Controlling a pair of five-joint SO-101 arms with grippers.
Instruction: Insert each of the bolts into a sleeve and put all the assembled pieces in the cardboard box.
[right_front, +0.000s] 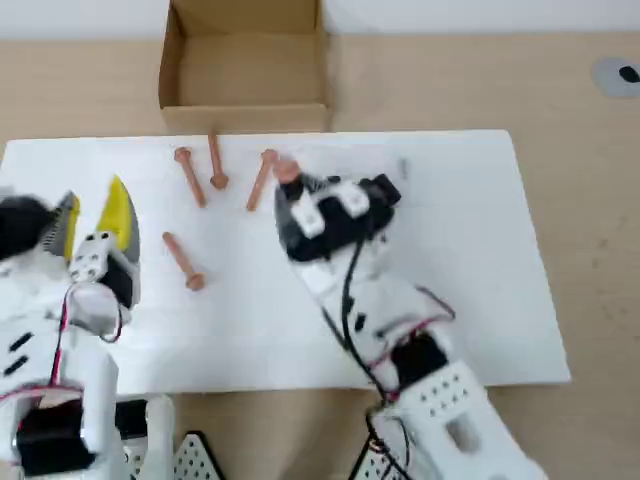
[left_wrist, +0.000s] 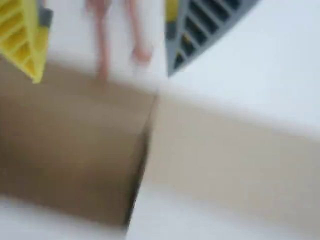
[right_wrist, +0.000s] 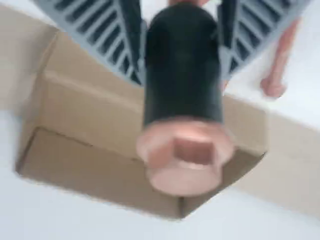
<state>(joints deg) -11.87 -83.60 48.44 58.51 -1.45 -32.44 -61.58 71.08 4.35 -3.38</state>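
Note:
My right gripper (right_wrist: 182, 70) is shut on an assembled piece, a black sleeve (right_wrist: 182, 65) with a pink bolt head (right_wrist: 184, 155) sticking out of its end. In the high view that gripper (right_front: 297, 185) is held over the white sheet just short of the cardboard box (right_front: 245, 70), which is open at the top. Three loose pink bolts (right_front: 188, 176) (right_front: 216, 162) (right_front: 260, 180) lie on the sheet in front of the box, and one more bolt (right_front: 183, 260) lies nearer me. My left gripper (right_front: 92, 197) stands open at the sheet's left end, its yellow fingers (left_wrist: 22, 40) spread and holding nothing.
The white sheet (right_front: 470, 250) covers the middle of the wooden table (right_front: 580, 150). A box wall (right_wrist: 100, 165) and one loose bolt (right_wrist: 280, 60) show in the right wrist view. Two bolts (left_wrist: 100, 40) and the box side (left_wrist: 75, 150) show in the left wrist view.

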